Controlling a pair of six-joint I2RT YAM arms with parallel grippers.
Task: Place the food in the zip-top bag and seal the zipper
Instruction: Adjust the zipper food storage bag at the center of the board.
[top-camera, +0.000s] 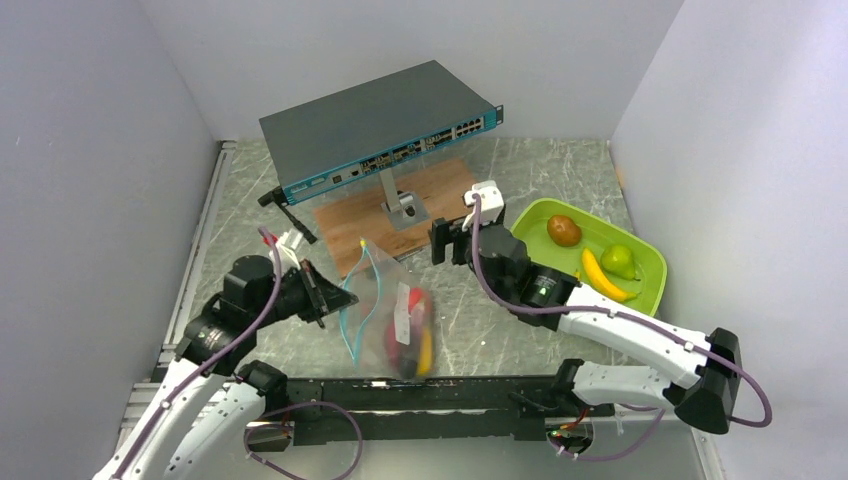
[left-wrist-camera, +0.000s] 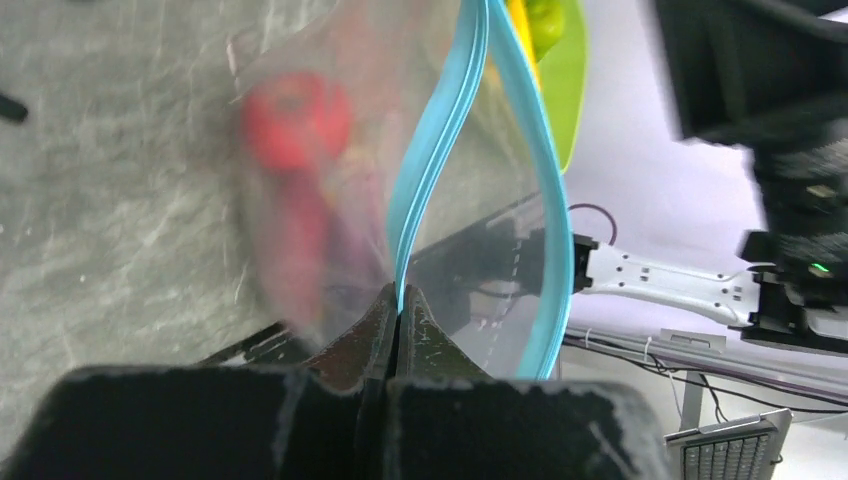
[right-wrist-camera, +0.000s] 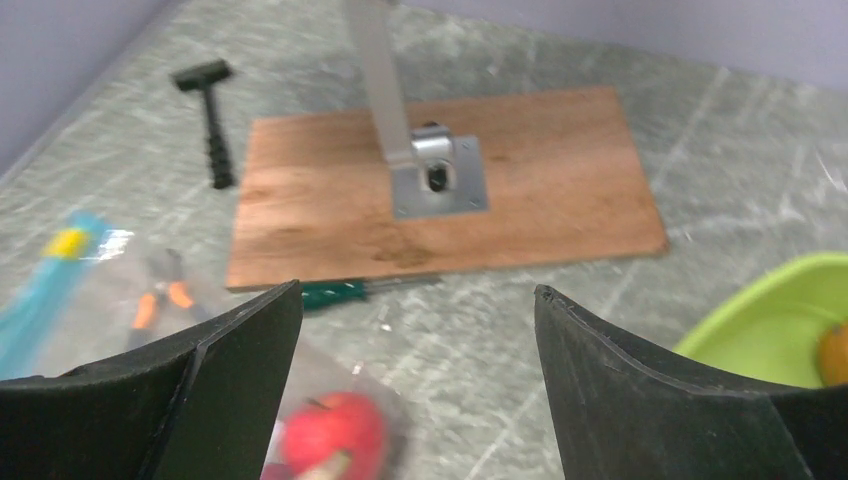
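The clear zip-top bag (top-camera: 395, 305) hangs from my left gripper between the arms, mouth up. It holds a red apple (top-camera: 398, 335) and a yellow piece (top-camera: 426, 350). My left gripper (top-camera: 333, 298) is shut on one lip of the teal zipper (top-camera: 349, 318); in the left wrist view the jaws pinch the strip (left-wrist-camera: 398, 300) and the mouth gapes open. My right gripper (top-camera: 449, 242) is open and empty, above the table just right of the bag. The apple also shows in the right wrist view (right-wrist-camera: 335, 435). A brown fruit (top-camera: 563, 230), a banana (top-camera: 603, 275) and a green pear (top-camera: 620, 261) lie in the lime tray (top-camera: 650, 285).
A network switch (top-camera: 380, 125) stands on a metal post over a wooden board (top-camera: 350, 225) at the back. A black tool (top-camera: 288, 210) lies left of the board, a green screwdriver (right-wrist-camera: 350, 290) along its front edge. Grey walls close in left, right and back.
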